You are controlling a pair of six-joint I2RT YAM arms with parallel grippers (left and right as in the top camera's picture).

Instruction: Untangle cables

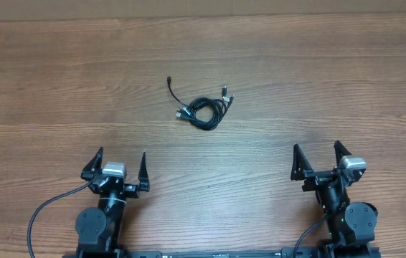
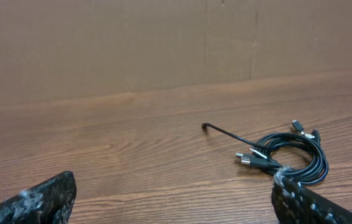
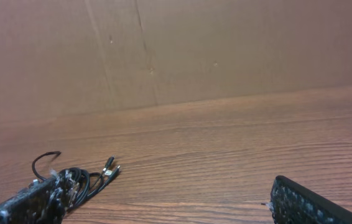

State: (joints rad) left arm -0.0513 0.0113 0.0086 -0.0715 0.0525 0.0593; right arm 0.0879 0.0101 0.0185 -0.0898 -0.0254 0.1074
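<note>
Cables (image 1: pixel 210 107) in 1 coiled bundle on table (image 1: pixel 318 86)

A robotics lab bench. A left arm (image 1: pixel 101 222) and right arm (image 1: pixel 357 218) stand at the edge of a wood-grain tabletop (image 1: pixel 296 86), backed by plain cardboard (image 2: pixel 132 43).

Cables (image 3: pixel 88 180) partly hidden behind right pincer (image 3: pixel 166 198); tangle crossings too small overhead.

Two arms side by side, left claw (image 1: pixel 122 153) spread wide, gripping nothing, right claw (image 1: pixel 316 146) well apart to its right, equally wide and bare, both pointing forward
</note>
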